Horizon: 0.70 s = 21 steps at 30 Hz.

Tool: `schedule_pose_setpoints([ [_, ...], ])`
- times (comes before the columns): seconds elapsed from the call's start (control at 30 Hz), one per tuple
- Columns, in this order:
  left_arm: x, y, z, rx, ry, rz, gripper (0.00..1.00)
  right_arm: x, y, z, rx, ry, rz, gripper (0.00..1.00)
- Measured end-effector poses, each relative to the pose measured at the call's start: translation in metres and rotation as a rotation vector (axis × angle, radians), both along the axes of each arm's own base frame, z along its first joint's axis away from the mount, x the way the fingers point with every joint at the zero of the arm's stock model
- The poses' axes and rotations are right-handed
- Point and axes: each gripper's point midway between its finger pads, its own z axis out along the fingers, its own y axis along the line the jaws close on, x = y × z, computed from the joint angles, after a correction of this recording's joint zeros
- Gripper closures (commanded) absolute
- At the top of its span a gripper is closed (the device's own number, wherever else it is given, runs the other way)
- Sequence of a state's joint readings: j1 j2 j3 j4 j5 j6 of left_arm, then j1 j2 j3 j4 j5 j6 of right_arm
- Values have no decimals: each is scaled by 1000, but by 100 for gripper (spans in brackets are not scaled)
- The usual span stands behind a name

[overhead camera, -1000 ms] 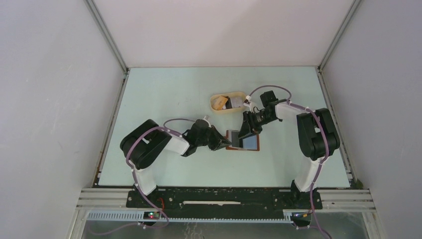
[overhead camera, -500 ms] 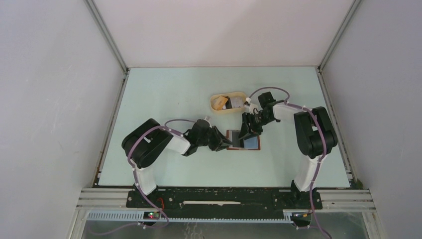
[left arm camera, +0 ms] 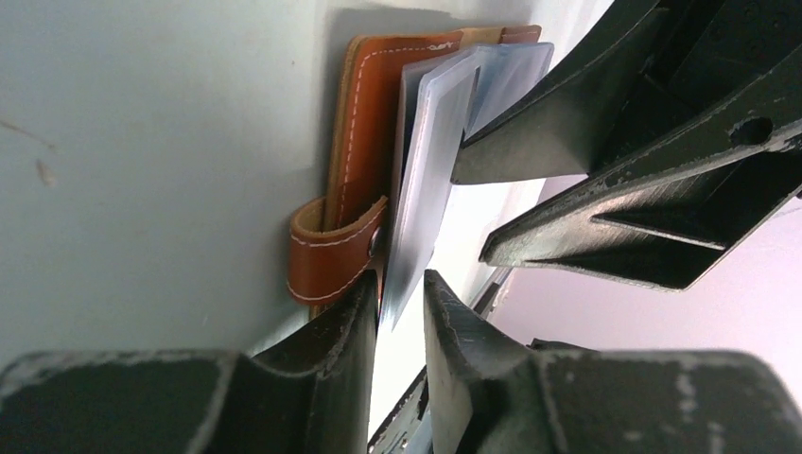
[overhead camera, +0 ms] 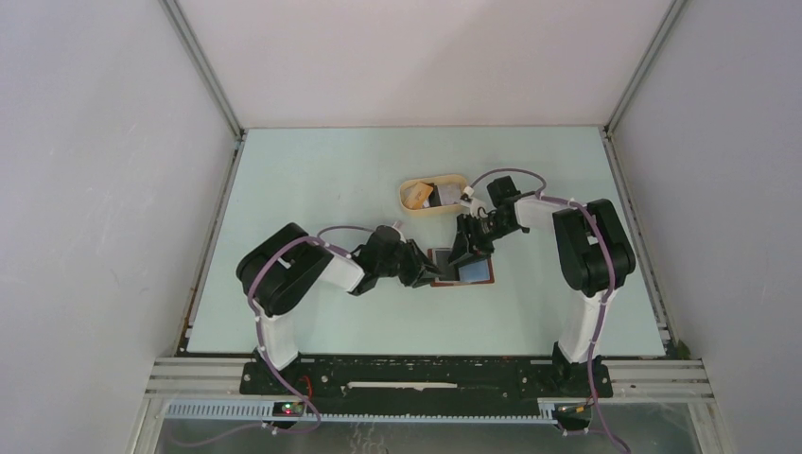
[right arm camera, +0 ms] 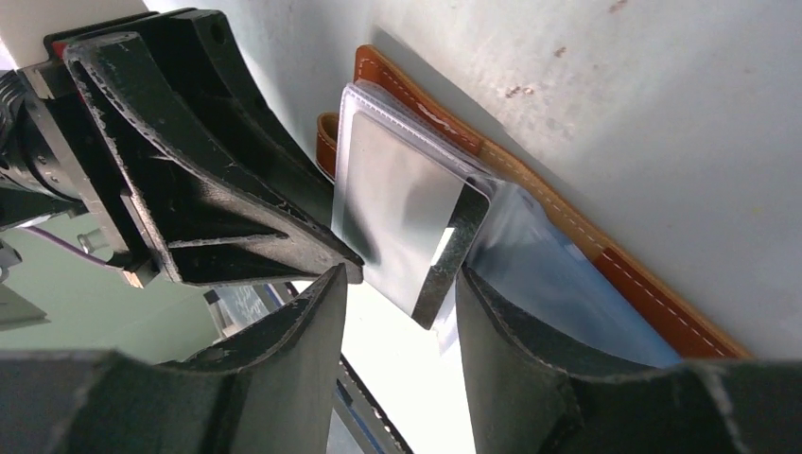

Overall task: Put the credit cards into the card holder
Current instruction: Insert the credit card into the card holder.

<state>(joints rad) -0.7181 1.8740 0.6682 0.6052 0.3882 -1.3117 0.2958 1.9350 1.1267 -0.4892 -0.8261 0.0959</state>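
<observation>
The card holder (overhead camera: pixel 478 274) lies open on the table, reddish-brown leather with a snap strap (left arm camera: pixel 331 255) and clear inner sleeves. A silvery credit card (right arm camera: pixel 402 213) stands partly in a clear sleeve; a light blue one (right arm camera: pixel 553 284) lies flat under it. My left gripper (overhead camera: pixel 433 271) is at the holder's left edge. In the left wrist view its jaws (left arm camera: pixel 399 277) stand narrowly apart around the raised sleeve (left arm camera: pixel 430 180). My right gripper (overhead camera: pixel 463 255) is over the holder, open, with the card's lower corner between its jaws (right arm camera: pixel 401 274) beside one finger (right arm camera: pixel 492 312).
A tan oval tray (overhead camera: pixel 404 200) stands behind the holder with a few small items in it. Both grippers crowd the holder; the left fingers (right arm camera: pixel 217 189) fill the right wrist view's left side. Aluminium rails edge the table.
The right wrist has drawn a little left and lower over the holder. The left gripper has hardly moved at the holder's left edge.
</observation>
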Motion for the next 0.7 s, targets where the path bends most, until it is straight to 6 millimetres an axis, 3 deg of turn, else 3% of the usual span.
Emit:
schedule_pose_setpoints([
  [0.37, 3, 0, 11, -21, -32, -4, 43, 0, 0, 1, 64, 40, -6, 46],
  [0.7, 5, 44, 21, 95, -126, 39, 42, 0, 2, -1, 116, 103, -15, 48],
])
